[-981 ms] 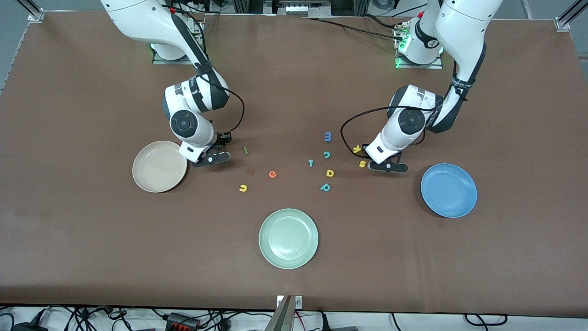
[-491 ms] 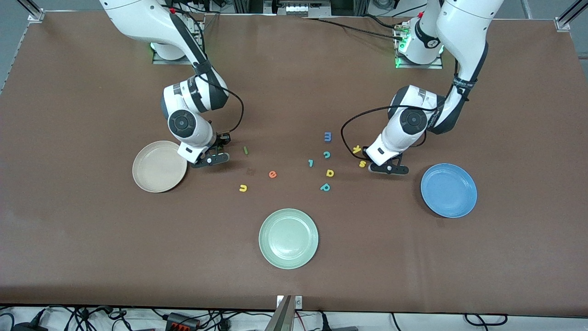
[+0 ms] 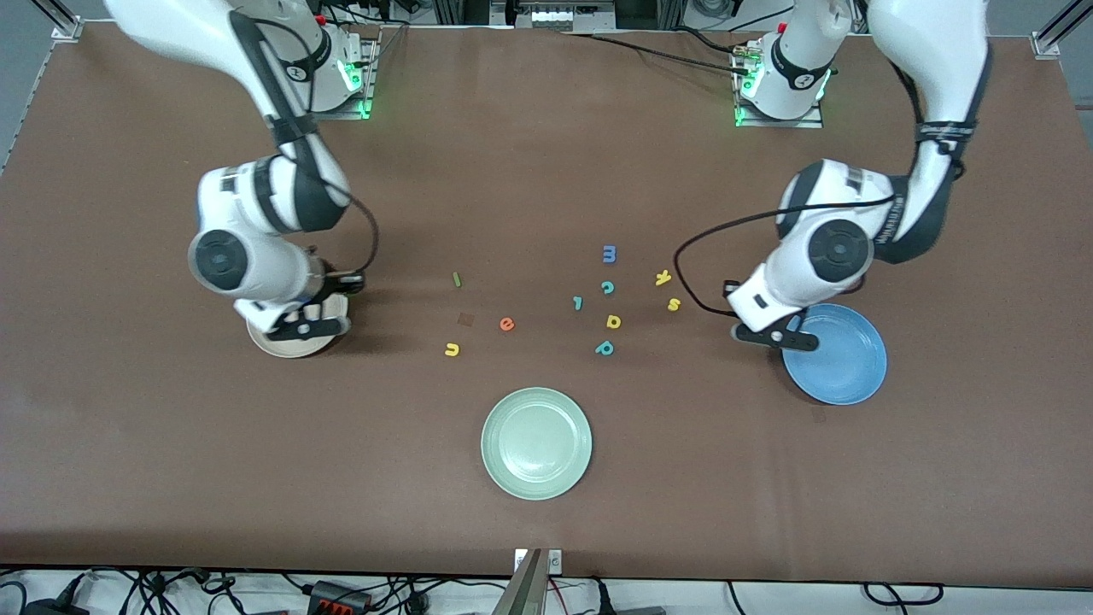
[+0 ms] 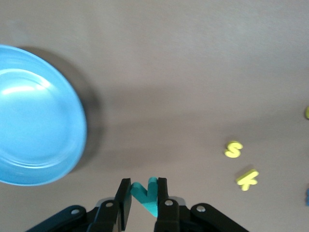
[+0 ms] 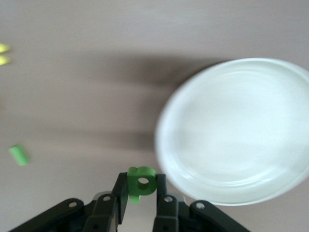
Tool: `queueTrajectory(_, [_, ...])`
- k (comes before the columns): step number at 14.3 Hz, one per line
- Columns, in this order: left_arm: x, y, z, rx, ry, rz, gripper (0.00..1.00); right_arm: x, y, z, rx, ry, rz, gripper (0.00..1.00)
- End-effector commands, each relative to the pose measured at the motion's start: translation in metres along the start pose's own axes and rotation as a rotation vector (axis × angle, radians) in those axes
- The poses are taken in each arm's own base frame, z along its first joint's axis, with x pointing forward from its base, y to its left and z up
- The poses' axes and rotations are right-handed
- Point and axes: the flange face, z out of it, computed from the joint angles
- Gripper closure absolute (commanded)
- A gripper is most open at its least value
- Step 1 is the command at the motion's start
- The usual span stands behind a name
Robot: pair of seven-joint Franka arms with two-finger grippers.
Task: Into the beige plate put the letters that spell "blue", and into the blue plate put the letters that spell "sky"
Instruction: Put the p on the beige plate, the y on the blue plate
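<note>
My right gripper (image 3: pixel 299 325) hangs over the beige plate (image 3: pixel 277 346), shut on the green "b" (image 5: pixel 134 188). In the right wrist view that plate (image 5: pixel 236 130) lies just past the right gripper (image 5: pixel 141 181). My left gripper (image 3: pixel 775 336) hovers at the blue plate's (image 3: pixel 845 363) rim, shut on the teal "y" (image 4: pixel 150 203). The blue plate (image 4: pixel 34 116) is empty. On the table lie the green "l" (image 3: pixel 457 278), orange "e" (image 3: pixel 507 324), yellow "u" (image 3: pixel 452 349), yellow "s" (image 3: pixel 674 304) and yellow "k" (image 3: pixel 663 278).
A pale green plate (image 3: pixel 536 442) sits nearer the front camera, mid-table. Other letters lie among the cluster: blue "m" (image 3: pixel 610 254), teal "c" (image 3: pixel 607 287), small teal "l" (image 3: pixel 578 302), yellow "a" (image 3: pixel 613 321) and a teal bowl-and-stem letter (image 3: pixel 604 348).
Both grippers rose from the table and swung outward: the right one carried the green "b" over the beige plate, the left one carried the teal "y" to the blue plate's edge.
</note>
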Motion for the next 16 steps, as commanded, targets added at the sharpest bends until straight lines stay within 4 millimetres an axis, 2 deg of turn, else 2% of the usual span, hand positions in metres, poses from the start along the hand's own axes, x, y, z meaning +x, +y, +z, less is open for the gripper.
queueTrajectory(1, [0.006, -0.017, 0.003, 0.026, -0.01, 0.059, 0.99, 0.015, 0.038, 0.027, -0.054, -0.01, 0.007, 0.83])
queueTrajectory(2, [0.009, -0.027, 0.007, 0.055, -0.012, 0.083, 0.99, 0.017, 0.042, 0.038, -0.061, -0.014, 0.008, 0.83])
queueTrajectory(3, [0.012, -0.037, 0.019, 0.073, -0.028, 0.089, 0.99, 0.019, 0.048, 0.046, -0.061, -0.026, 0.019, 0.83])
queueTrajectory(4, [0.013, -0.043, 0.024, 0.075, -0.035, 0.084, 0.98, 0.02, 0.052, 0.056, -0.061, -0.039, 0.025, 0.79])
queueTrajectory(5, [0.014, -0.047, 0.03, 0.084, -0.043, 0.086, 0.98, 0.021, 0.061, 0.057, -0.058, -0.035, 0.039, 0.48])
queueTrajectory(6, [0.016, -0.058, 0.032, 0.13, -0.036, 0.103, 0.97, 0.021, 0.063, 0.061, -0.056, -0.039, 0.047, 0.06])
queueTrajectory(7, [0.02, -0.068, 0.036, 0.163, -0.012, 0.119, 0.96, 0.02, 0.057, 0.06, -0.058, -0.044, 0.051, 0.0])
queueTrajectory(8, [0.023, -0.073, 0.042, 0.172, 0.001, 0.13, 0.96, 0.019, 0.051, 0.053, -0.056, -0.039, 0.048, 0.0])
queueTrajectory(10, [0.03, -0.103, 0.049, 0.161, 0.024, 0.169, 0.96, 0.016, 0.039, 0.041, -0.043, -0.029, 0.029, 0.0])
queueTrajectory(11, [0.033, -0.11, 0.053, 0.157, 0.027, 0.202, 0.92, 0.015, 0.024, 0.037, -0.034, -0.021, 0.003, 0.0])
queueTrajectory(13, [0.044, -0.125, 0.051, 0.156, 0.038, 0.273, 0.78, 0.01, -0.013, 0.035, 0.006, -0.02, -0.026, 0.0])
queueTrajectory(14, [0.046, -0.128, 0.052, 0.15, 0.034, 0.324, 0.42, 0.007, -0.034, 0.037, 0.026, -0.027, -0.031, 0.0])
queueTrajectory(15, [0.046, -0.132, 0.052, 0.137, 0.038, 0.316, 0.0, 0.002, -0.056, 0.04, 0.024, -0.029, -0.049, 0.0])
queueTrajectory(16, [0.047, -0.127, 0.049, 0.133, 0.039, 0.317, 0.0, -0.002, -0.076, 0.043, 0.015, -0.031, -0.075, 0.0])
